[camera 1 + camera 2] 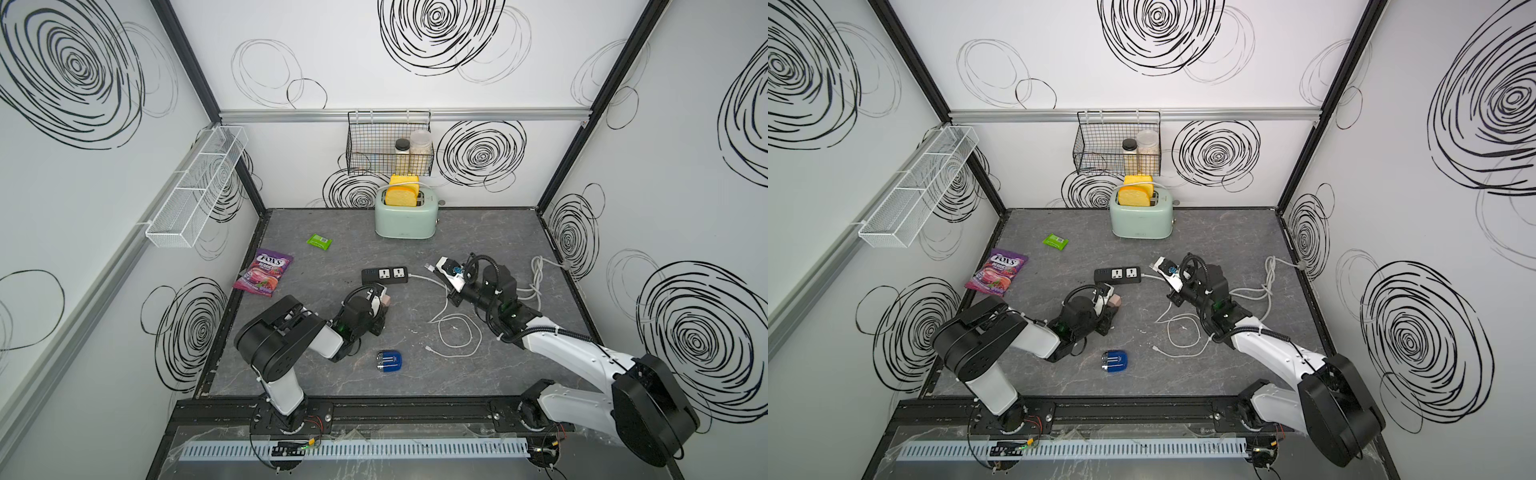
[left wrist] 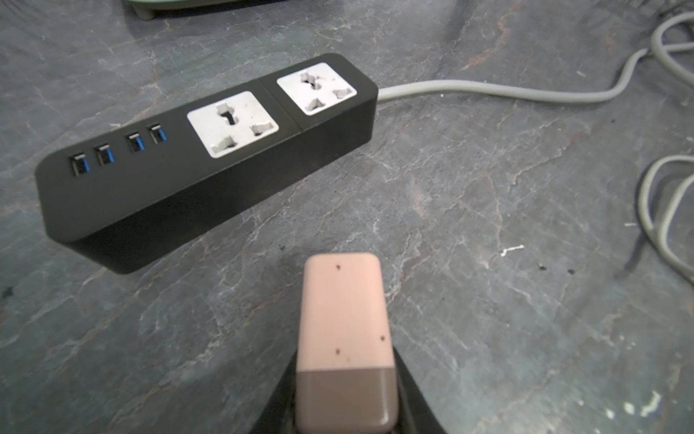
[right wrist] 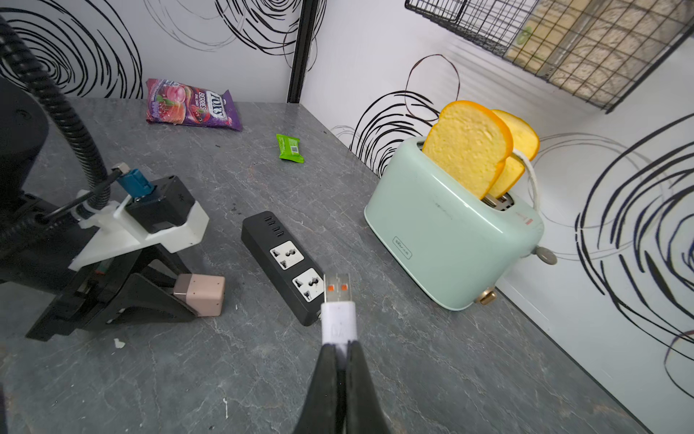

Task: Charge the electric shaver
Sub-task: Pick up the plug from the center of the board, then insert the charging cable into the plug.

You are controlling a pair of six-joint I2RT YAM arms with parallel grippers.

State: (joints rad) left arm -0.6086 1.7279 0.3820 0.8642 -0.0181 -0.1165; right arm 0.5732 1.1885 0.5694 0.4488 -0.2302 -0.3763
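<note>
Left gripper (image 3: 180, 295): gripped charger (image 2: 343, 312) beside power strip (image 2: 150, 195).
Right gripper (image 3: 340, 353): pinched cable plug (image 3: 338, 300) near it.
Shaver (image 1: 389, 361): lay well apart from it.

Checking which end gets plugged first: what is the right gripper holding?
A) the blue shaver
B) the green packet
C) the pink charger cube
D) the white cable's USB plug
D: in the right wrist view the right gripper pinches the white USB plug; the shaver lies untouched.
</note>
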